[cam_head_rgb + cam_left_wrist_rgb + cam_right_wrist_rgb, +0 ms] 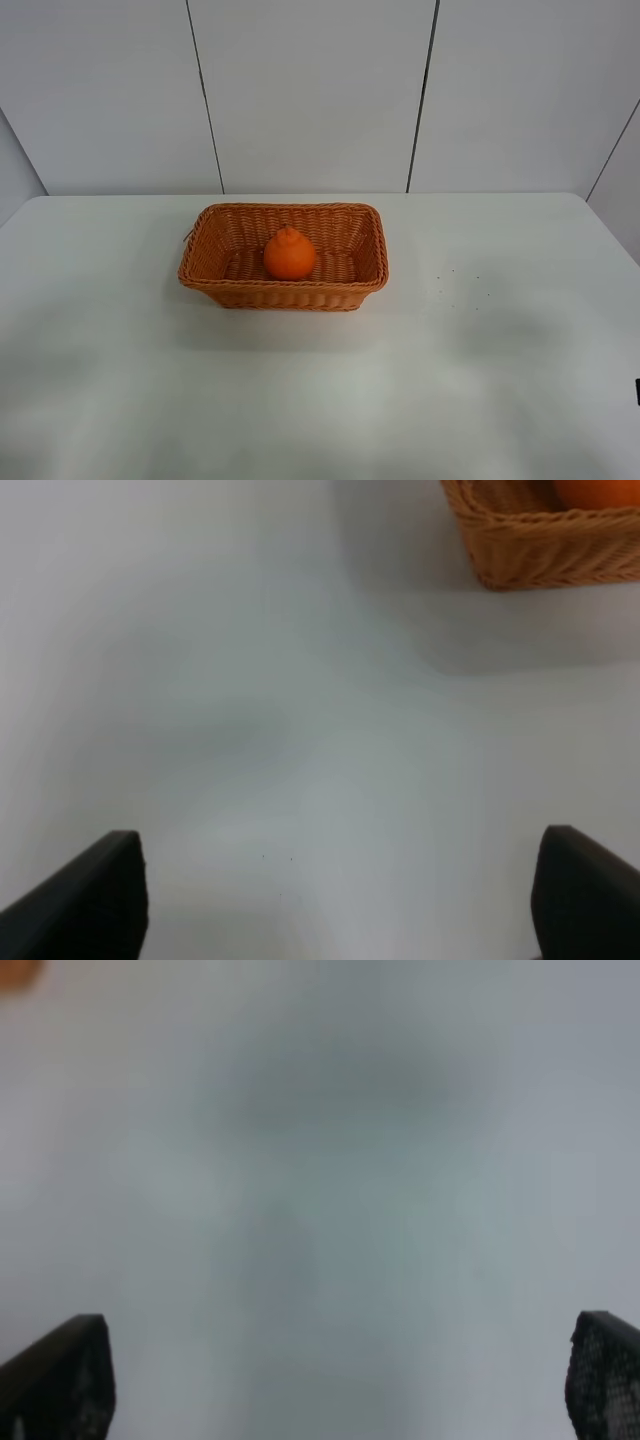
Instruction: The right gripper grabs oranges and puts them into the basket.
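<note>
Both tools gape wide, empty; bumpy-necked orange point(289, 255) sits in wicker basket point(283, 291).

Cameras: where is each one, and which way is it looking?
High camera: above the table, looking down at the basket holding the orange; no arm shows.
Left wrist: over bare table; open left gripper fingers show.
Right wrist: blurry bare table; open right gripper fingers show.
High and left wrist views both show the basket and orange.
</note>
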Action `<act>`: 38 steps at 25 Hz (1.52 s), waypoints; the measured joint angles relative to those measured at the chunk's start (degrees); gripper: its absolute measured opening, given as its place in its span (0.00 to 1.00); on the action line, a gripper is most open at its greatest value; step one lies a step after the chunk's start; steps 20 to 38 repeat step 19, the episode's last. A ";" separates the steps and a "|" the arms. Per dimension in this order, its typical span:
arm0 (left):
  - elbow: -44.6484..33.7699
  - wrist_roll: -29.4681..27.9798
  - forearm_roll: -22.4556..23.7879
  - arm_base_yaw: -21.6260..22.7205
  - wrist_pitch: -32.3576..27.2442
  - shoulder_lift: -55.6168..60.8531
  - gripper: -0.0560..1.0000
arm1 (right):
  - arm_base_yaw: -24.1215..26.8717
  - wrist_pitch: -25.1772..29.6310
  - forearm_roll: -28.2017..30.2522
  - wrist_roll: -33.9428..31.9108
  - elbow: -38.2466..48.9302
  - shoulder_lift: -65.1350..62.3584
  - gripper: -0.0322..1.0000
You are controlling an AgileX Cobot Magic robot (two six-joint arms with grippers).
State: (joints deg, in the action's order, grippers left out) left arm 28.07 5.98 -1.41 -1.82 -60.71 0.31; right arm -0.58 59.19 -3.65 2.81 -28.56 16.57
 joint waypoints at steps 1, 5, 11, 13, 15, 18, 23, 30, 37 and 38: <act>0.00 0.00 0.00 0.00 0.00 0.00 0.89 | 0.00 -0.11 0.00 0.00 0.06 -1.94 0.70; 0.00 0.00 0.00 0.00 0.00 0.00 0.89 | 0.00 -0.34 0.00 -0.05 0.06 -10.27 0.70; 0.00 0.00 0.00 0.00 0.00 0.00 0.89 | 0.00 -0.34 0.00 -0.17 0.06 -16.73 0.70; 0.00 0.00 0.00 0.00 0.00 0.00 0.89 | 0.00 -0.34 0.00 -0.17 0.11 -16.73 0.70; 0.00 0.00 0.00 0.00 0.00 0.00 0.89 | 0.00 -0.34 0.00 -0.17 0.11 -16.73 0.70; 0.00 0.00 0.00 0.00 0.00 0.00 0.89 | 0.00 -0.34 0.00 -0.17 0.11 -16.73 0.70; 0.00 0.00 0.00 0.00 0.00 0.00 0.89 | 0.00 -0.34 0.00 -0.17 0.11 -16.73 0.70; 0.00 0.00 0.00 0.00 0.00 0.00 0.89 | 0.00 -0.34 0.00 -0.17 0.11 -16.73 0.70; 0.00 0.00 0.00 0.00 0.00 0.00 0.89 | 0.00 -0.34 0.00 -0.17 0.11 -16.73 0.70; 0.00 0.00 0.00 0.00 0.00 0.00 0.89 | 0.00 -0.34 0.00 -0.17 0.11 -16.73 0.70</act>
